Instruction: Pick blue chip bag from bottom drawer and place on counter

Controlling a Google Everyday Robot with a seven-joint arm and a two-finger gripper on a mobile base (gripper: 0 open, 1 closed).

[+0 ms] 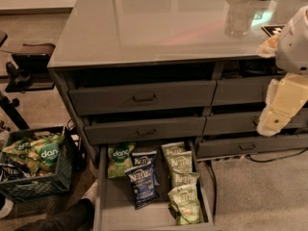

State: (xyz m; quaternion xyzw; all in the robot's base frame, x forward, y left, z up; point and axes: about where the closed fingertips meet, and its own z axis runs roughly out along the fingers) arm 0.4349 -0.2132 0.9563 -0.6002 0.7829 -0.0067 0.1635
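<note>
The bottom drawer is pulled open at the foot of the grey cabinet. The blue chip bag lies in its middle, overlapping a darker second blue Kettle bag behind it. Pale green Kettle bags lie in a row on its right, and a green "dang" bag at the back left. The glossy counter spans the cabinet top. My gripper hangs on the cream arm at the right edge, in front of the right-hand drawers, well right of and above the bag.
A dark crate with green snack bags stands on the floor at left. A person's leg lies beside the drawer's left wall. A black stand is further left. A clear cup sits on the counter's right. A cable runs along the floor at right.
</note>
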